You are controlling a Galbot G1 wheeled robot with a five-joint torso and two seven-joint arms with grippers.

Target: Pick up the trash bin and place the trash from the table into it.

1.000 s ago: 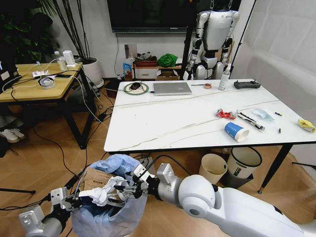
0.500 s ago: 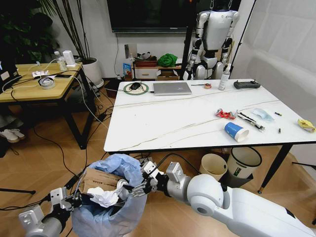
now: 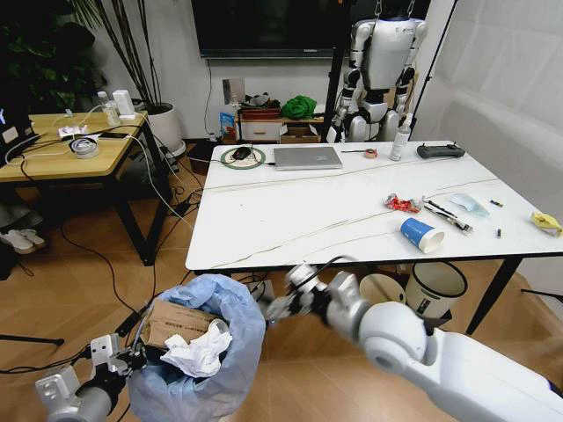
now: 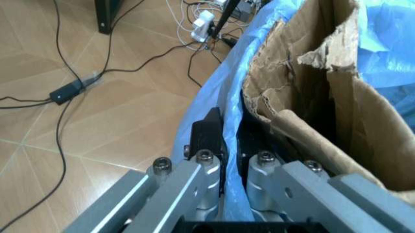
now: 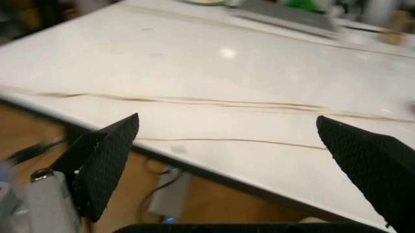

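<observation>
My left gripper is pinched tight on the rim of the small round trash bin with the crinkled light-blue plastic liner, holding it low by the floor, just off the near left corner of the big white veined table with thin black legs. My right gripper is empty with its fingers spread wide, hanging between the bin and the table edge.

What worries me: I'm holding mostly bag film over the rim, so if the liner slips the whole bin could sag or tip. It's also stuffed. The torn brown cardboard box stands well above the rim and the crumpled white tissue rides on top, so a jolt might toss either out.

Still on the table, far right side: a blue paper cup on its side, a red wrapper, a light-blue mask and a yellow scrap. Fitting the cup past that box looks tight, I'd guess.
</observation>
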